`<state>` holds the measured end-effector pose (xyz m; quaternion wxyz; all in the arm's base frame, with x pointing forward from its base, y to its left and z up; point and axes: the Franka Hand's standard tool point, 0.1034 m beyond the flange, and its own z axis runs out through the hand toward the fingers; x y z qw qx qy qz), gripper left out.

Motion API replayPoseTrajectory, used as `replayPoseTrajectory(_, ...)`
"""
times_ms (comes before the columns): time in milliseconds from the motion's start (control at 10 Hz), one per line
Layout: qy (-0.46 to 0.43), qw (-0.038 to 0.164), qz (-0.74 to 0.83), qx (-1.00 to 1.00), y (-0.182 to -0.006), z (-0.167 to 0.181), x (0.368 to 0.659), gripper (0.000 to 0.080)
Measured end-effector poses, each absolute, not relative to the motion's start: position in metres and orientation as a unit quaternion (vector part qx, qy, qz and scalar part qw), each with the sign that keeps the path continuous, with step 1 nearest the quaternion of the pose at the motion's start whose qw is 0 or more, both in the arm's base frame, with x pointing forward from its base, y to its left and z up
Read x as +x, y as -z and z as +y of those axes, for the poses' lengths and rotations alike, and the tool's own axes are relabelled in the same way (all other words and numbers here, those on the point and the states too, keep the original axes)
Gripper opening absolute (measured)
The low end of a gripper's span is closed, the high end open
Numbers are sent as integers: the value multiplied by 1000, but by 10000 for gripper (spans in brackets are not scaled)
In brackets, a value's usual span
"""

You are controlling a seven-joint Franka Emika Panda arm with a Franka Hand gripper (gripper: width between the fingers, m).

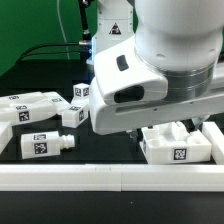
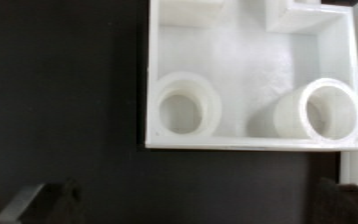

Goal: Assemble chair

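Black table (image 1: 100,150) bears chair piece (image 2: 247,80) beneath wide-spread pincer (image 2: 202,202).

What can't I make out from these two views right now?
Wrist view: the pincer is only dark fingertips against the dark table, cut off by the frame edge.
Wrist view: the slab with two holes runs past the frame edge.
Exterior view: the arm hides the pincer and part of that slab.
Exterior view: tags on the loose pieces are too small to read.
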<state>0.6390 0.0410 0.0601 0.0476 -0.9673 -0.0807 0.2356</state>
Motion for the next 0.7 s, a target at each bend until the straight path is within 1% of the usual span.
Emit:
replayPoseTrajectory(100, -222, 47, -85, -970, -59, 39, 636, 649)
replayPoseTrajectory(200, -188, 45, -91, -977, -56, 35, 628, 649)
replayPoseTrajectory(300, -177, 43, -94, -979, -53, 34, 615, 649)
replayPoseTrajectory(400, -165, 41, -99, -981, -50, 36, 608, 649)
replayPoseTrajectory(700, -167, 41, -100, -980, -50, 39, 605, 649)
